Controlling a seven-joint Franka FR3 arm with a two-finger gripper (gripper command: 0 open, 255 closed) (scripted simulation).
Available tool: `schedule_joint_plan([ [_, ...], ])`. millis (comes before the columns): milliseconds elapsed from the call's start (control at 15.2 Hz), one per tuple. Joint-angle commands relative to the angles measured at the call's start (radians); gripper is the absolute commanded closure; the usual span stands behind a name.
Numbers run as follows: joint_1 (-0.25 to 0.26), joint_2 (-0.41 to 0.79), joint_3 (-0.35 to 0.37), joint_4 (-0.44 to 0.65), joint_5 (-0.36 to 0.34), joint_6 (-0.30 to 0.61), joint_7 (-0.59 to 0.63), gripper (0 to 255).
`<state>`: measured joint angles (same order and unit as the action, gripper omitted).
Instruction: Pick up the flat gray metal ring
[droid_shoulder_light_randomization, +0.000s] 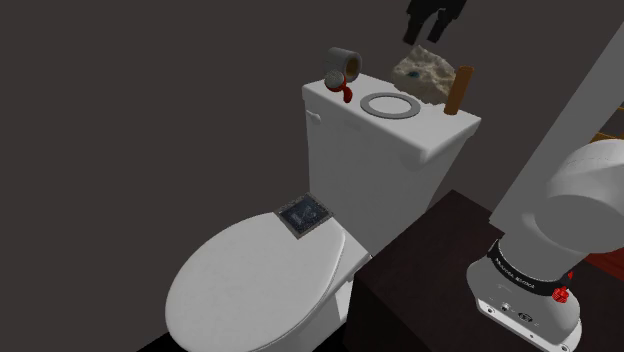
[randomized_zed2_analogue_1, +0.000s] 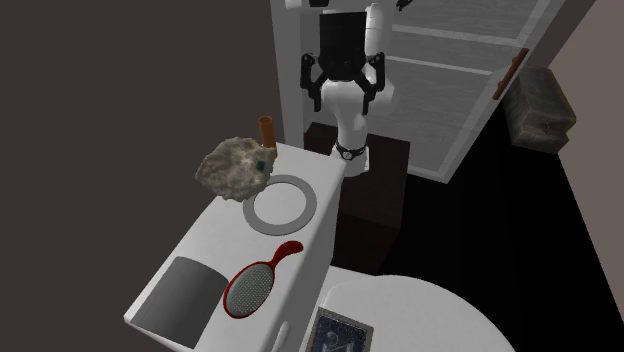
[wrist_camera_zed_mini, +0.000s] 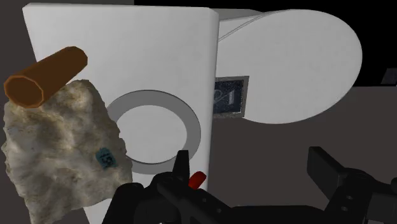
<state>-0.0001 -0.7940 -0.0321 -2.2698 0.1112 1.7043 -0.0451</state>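
A flat gray metal ring (wrist_camera_zed_mini: 194, 130) lay on the white toilet tank lid (wrist_camera_zed_mini: 140, 44). The black two-finger gripper (droid_shoulder_light_randomization: 427, 32) hung above that lid, fingers apart.

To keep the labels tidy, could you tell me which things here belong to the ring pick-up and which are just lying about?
Job: flat gray ring on the toilet tank lid; black gripper, open.
Lying about: mottled rock-like lump; brown cylinder; red hairbrush; gray tube on its side; small framed picture on the toilet seat lid.
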Motion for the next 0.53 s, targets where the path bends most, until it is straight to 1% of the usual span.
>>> schedule_joint_plan([
  [0, 0.0, 0.0, 0.0, 0.0, 0.0, 0.0, 0.0, 0],
  [462, -0.013, 0.228, 0.016, 0.006, -0.046, 0.116, -0.006, 0],
])
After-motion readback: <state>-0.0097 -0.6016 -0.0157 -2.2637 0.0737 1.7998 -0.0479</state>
